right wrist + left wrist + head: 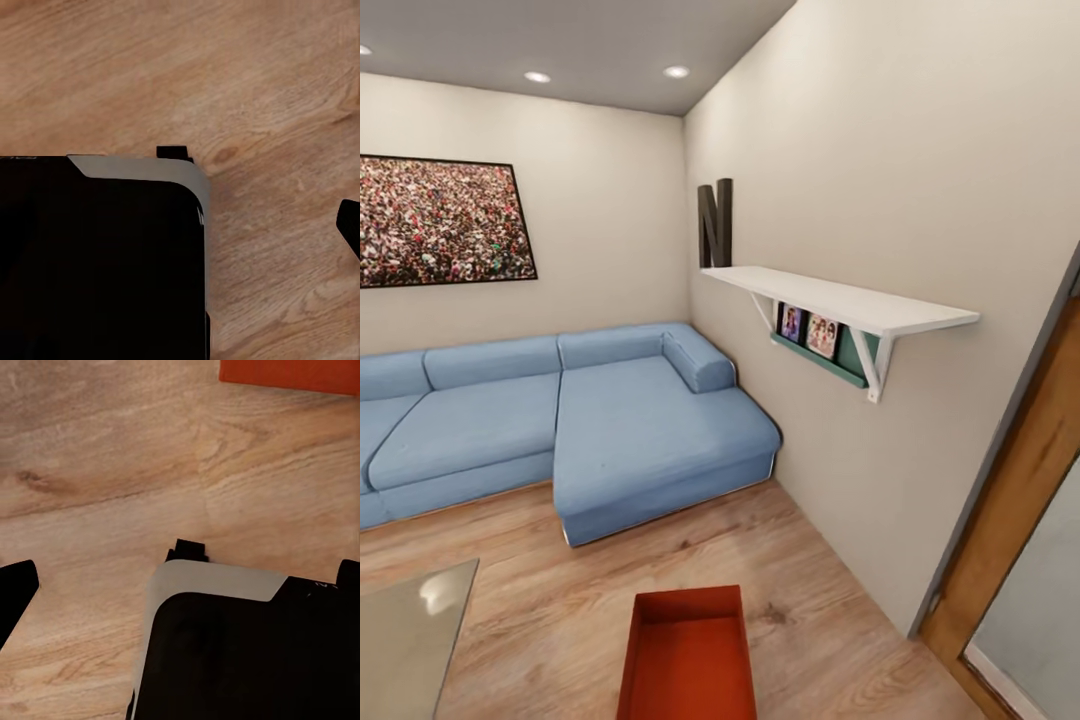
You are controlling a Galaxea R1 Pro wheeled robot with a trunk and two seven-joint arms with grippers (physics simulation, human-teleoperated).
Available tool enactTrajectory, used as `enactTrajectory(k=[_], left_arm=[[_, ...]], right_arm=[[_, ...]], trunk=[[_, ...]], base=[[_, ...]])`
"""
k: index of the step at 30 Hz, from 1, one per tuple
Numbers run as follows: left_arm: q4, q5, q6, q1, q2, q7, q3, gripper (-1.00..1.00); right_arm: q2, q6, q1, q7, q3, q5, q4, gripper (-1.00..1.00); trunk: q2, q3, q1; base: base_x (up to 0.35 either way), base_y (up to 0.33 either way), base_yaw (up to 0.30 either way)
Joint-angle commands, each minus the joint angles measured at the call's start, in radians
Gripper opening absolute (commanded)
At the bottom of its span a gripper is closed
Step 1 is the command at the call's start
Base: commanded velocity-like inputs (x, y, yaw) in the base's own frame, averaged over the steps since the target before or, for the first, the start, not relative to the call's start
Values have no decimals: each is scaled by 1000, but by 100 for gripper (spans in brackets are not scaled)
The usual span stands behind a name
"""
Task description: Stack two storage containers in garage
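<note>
Sitting on the light wood planks (540, 600) of the living room, one red-orange storage container (688, 655) rests open side up, just in front of the blue corner sofa (610, 430). A strip of it (289, 375) lies well ahead of the left pincer. Both pincers are spread.
</note>
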State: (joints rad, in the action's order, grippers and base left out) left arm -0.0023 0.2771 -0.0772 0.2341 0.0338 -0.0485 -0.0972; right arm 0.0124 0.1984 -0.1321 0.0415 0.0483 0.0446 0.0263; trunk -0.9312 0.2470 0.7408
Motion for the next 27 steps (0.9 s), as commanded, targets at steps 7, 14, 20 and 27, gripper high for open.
enactTrajectory(k=[7,14,20,27], left_arm=[[1,8,-3,1,-2,-2,-9,100],[1,8,-4,1,-2,-2,-9,100],[1,8,-4,1,-2,-2,-9,100],[1,8,-6,1,-2,-2,-9,100]], right_arm=[[-1,6,-1,3,5,5,3,100],[-6,6,-1,5,5,5,3,100],[-5,6,-1,4,5,5,3,100],[-4,6,-1,-1,5,4,3,100]], trunk=[[-1,1,1],[-1,1,1],[-1,1,1],[-1,1,1]], base=[[185,182,0],[18,16,11],[1,1,160],[0,0,47]])
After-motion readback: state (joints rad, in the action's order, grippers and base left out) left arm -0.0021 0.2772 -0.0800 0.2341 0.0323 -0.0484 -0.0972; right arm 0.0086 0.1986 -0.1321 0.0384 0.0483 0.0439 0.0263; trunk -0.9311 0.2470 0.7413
